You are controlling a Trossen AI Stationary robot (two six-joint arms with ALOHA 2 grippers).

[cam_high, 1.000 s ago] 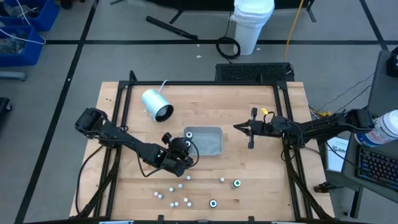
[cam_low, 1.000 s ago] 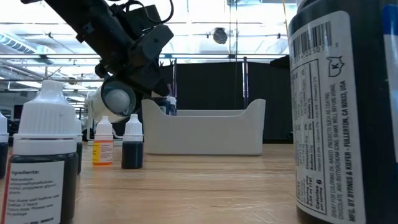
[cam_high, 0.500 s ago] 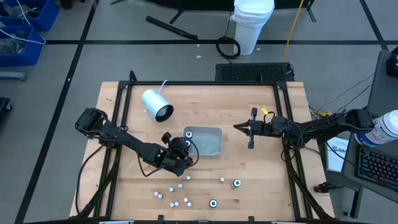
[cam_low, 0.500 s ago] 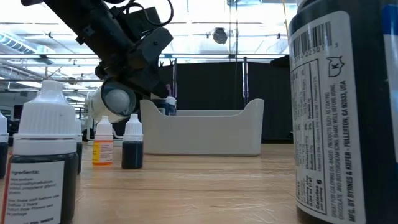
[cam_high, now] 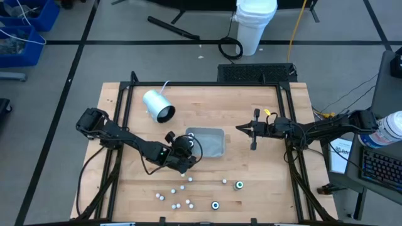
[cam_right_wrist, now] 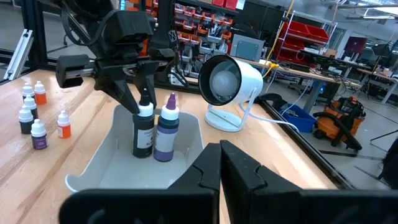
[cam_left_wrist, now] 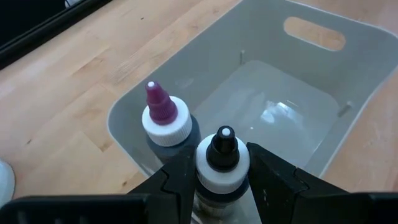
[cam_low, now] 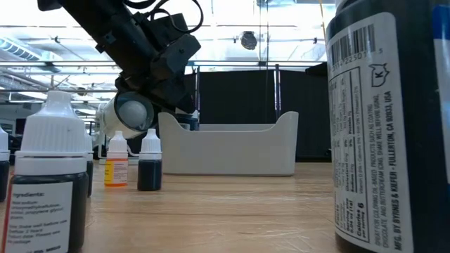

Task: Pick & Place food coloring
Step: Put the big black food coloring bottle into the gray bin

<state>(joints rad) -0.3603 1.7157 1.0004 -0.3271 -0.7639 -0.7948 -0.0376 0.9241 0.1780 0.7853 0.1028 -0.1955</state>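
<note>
Now bottle [cam_left_wrist: 222,163] between left tool [cam_left_wrist: 217,180] fingers.

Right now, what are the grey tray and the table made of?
The grey tray looks like smooth, slightly glossy plastic: it has rounded molded corners, a cut-out handle and soft reflections inside. The table looks like pale wood with a matte finish: grain and plank lines show.

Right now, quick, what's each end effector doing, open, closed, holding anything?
Left end effector: closed on a small dark food coloring bottle with a white collar and black tip, inside the grey plastic tray.
Right end effector: closed, empty.
</note>
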